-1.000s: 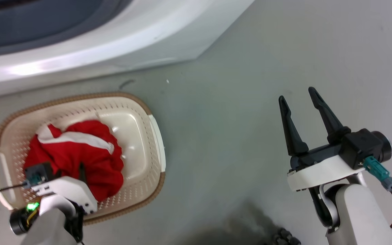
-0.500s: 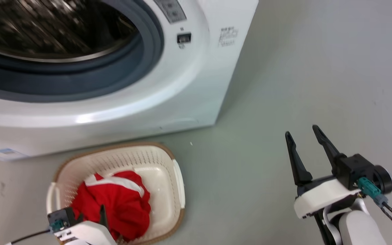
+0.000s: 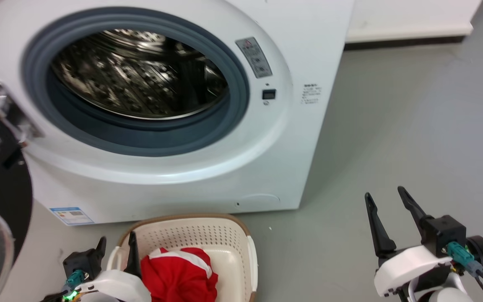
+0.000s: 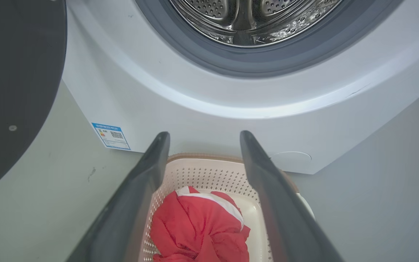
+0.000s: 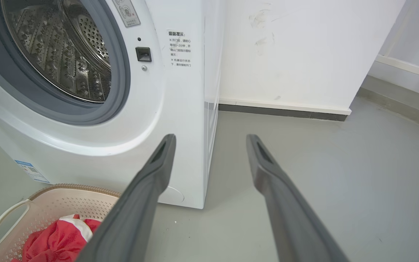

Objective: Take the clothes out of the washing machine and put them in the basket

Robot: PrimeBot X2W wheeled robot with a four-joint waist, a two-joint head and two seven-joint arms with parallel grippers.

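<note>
Red clothes (image 3: 178,274) in cream basket (image 3: 208,235) by washing machine (image 3: 208,167); transfer judged done.
Both released, empty: left claw (image 3: 117,237), right claw (image 3: 384,193). Next: check drum (image 3: 141,75) for leftovers, else retract.

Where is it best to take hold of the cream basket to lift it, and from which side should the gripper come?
Probably the white handle at the right end of the basket, approached from the right by the open right gripper. It is a thin bar standing off the brown rim, so the gripper can close around it, and that side faces the right gripper.
</note>
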